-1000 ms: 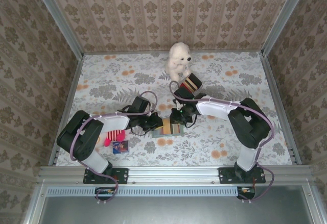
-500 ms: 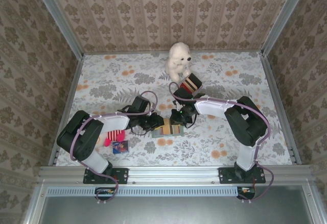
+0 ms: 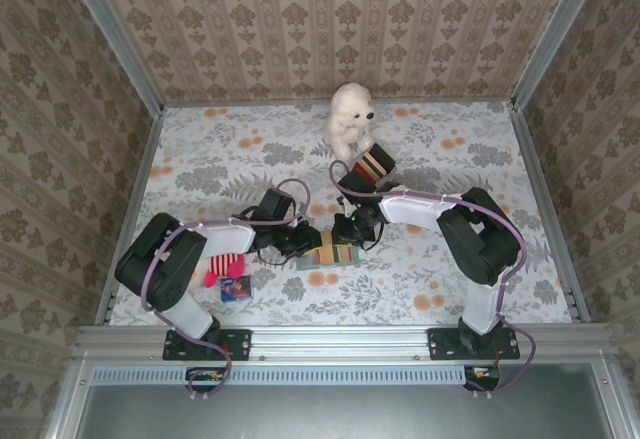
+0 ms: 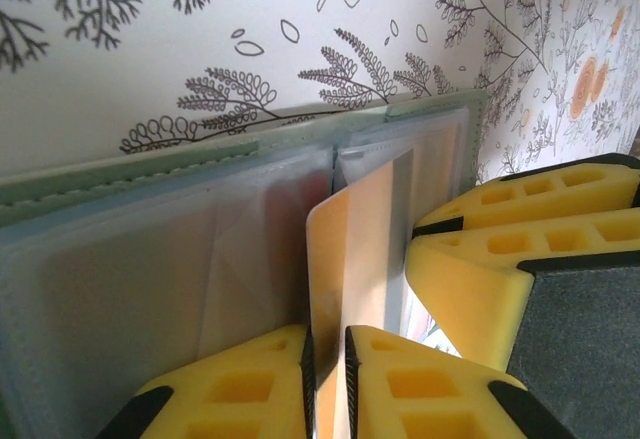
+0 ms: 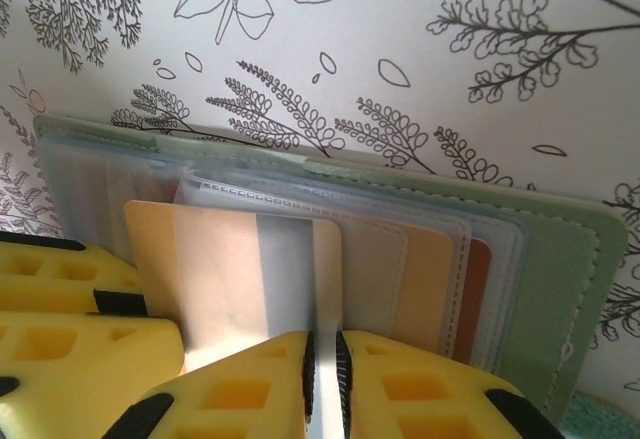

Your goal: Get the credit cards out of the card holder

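Observation:
The sage-green card holder (image 3: 340, 258) lies open on the flowered table between both arms, its pale pockets (image 4: 150, 269) facing up. An orange-and-grey striped credit card (image 5: 230, 274) stands out of a pocket. My left gripper (image 4: 326, 349) is shut on that card (image 4: 360, 239) at one edge, and my right gripper (image 5: 322, 349) is shut on its other edge. In the top view the left gripper (image 3: 304, 242) and right gripper (image 3: 346, 231) nearly meet over the holder. Two more cards, one orange (image 5: 432, 289) and one red-brown (image 5: 478, 294), sit in the sleeves of the holder (image 5: 560, 289).
A white plush bear (image 3: 350, 119) and a striped box (image 3: 375, 164) stand at the back middle. A small dark blue packet (image 3: 236, 288) and a red-and-white striped thing (image 3: 222, 266) lie near the left arm. Patterned walls close the table on three sides.
My left gripper stayed in place at the holder, opened a little and closed round the striped card. The right gripper has stayed shut on the card and hardly moved.

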